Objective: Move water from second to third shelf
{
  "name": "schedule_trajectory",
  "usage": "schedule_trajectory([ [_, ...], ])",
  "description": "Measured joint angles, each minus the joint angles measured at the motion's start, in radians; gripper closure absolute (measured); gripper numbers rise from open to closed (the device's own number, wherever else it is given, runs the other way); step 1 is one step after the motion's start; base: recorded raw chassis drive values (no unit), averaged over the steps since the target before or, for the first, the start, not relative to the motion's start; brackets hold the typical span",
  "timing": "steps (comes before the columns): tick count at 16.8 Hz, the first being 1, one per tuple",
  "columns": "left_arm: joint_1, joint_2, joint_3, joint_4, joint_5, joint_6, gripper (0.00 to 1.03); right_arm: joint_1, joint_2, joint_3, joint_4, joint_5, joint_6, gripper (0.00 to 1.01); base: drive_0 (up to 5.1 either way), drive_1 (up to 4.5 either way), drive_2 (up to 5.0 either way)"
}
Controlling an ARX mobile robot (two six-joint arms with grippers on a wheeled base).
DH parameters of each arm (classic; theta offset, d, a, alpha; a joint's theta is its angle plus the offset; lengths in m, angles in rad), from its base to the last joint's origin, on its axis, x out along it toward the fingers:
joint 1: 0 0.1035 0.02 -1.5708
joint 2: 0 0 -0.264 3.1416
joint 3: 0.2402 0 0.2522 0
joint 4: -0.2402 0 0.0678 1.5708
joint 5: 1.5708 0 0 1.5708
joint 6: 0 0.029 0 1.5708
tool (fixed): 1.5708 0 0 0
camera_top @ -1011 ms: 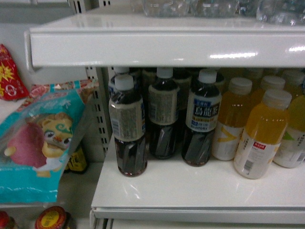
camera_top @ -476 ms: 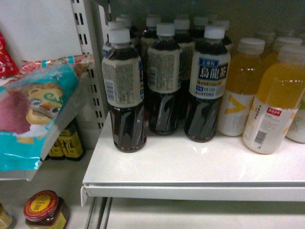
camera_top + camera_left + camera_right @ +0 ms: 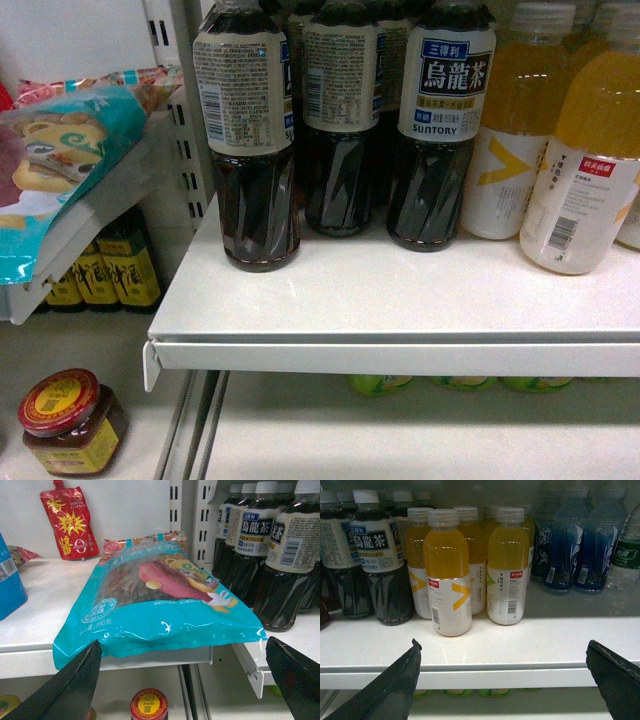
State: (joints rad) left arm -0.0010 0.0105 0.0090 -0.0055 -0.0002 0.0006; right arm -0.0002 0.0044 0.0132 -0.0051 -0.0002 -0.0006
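Shelf [image 3: 485,652], white, spanning mid-frame: approach level, clear of its lip.
Orange drinks [image 3: 447,575], centre: avoid nudging.
Water [image 3: 626,555], green label, far right edge, partly cut off.
Right gripper [image 3: 502,680]: fingers spread wide, empty, low centre, water well up-right.
Left gripper [image 3: 185,685]: likewise spread.

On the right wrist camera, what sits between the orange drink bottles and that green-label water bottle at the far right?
Right wrist view: dark blue bottles stand between the orange drink bottles and the water bottle.
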Motion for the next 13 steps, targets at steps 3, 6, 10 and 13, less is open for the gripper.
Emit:
schedule_trajectory([
  [3,0.000,0.000,0.000,0.000,0.000,0.000,0.05,0.000,0.000,0.000,0.000,0.000,0.000,0.03,0.0,0.00,0.0],
  [6,0.000,0.000,0.000,0.000,0.000,0.000,0.05,0.000,0.000,0.000,0.000,0.000,0.000,0.03,0.0,0.00,0.0],
  [10,0.000,0.000,0.000,0.000,0.000,0.000,0.05,0.000,0.000,0.000,0.000,0.000,0.000,0.03,0.0,0.00,0.0],
  [13,0.000,0.000,0.000,0.000,0.000,0.000,0.05,0.000,0.000,0.000,0.000,0.000,0.000,0.03,0.0,0.00,0.0],
])
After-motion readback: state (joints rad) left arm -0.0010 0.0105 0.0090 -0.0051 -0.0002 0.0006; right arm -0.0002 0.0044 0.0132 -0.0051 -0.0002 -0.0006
